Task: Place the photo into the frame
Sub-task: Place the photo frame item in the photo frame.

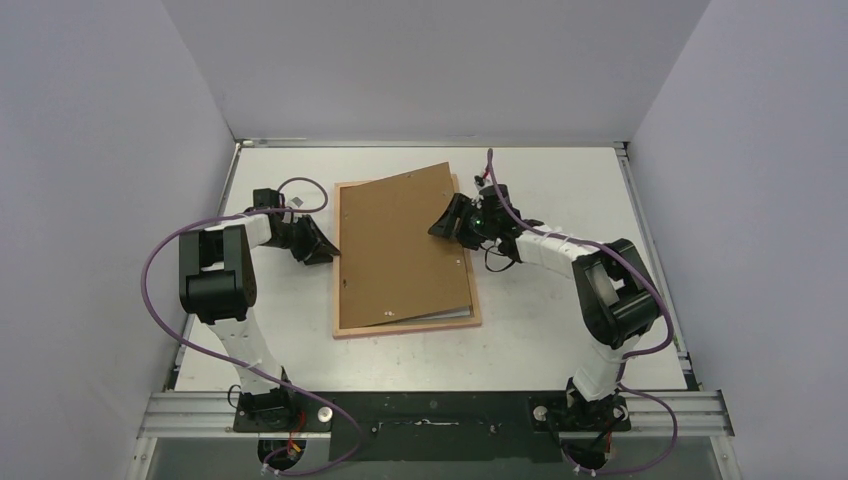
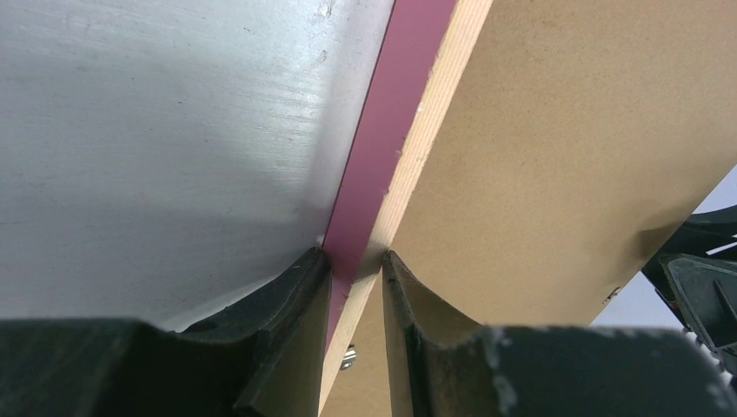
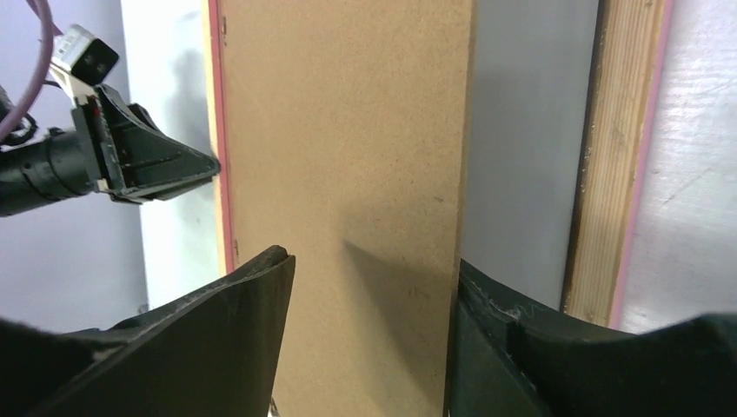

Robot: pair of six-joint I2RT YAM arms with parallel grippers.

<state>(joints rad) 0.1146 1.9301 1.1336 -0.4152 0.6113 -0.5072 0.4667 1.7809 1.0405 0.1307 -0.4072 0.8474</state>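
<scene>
**Q:** Top view: where is the frame?
**A:** The frame [image 1: 400,328] lies back-up, flat on the tabletop [image 1: 560,330]. The brown backing board [image 1: 405,245] is tilted, with its left edge down in the frame and its right edge raised.

**Q:** Left wrist view: what is the state of the left hand?
**A:** The left hand [image 2: 352,261] is narrow. Its fingers [image 2: 295,295] pinch the frame's left rail, with the pink edge and tan wood between them.

**Q:** Right wrist view: what is the state of the right hand?
**A:** The right hand [image 3: 369,265] is wide and props up the raised right edge of the backing board. Its fingers straddle that edge, one above and one under it. A pale grey sheet [image 3: 530,130] shows between the board and the frame's right rail. Whether it is the photo cannot be told.
</scene>
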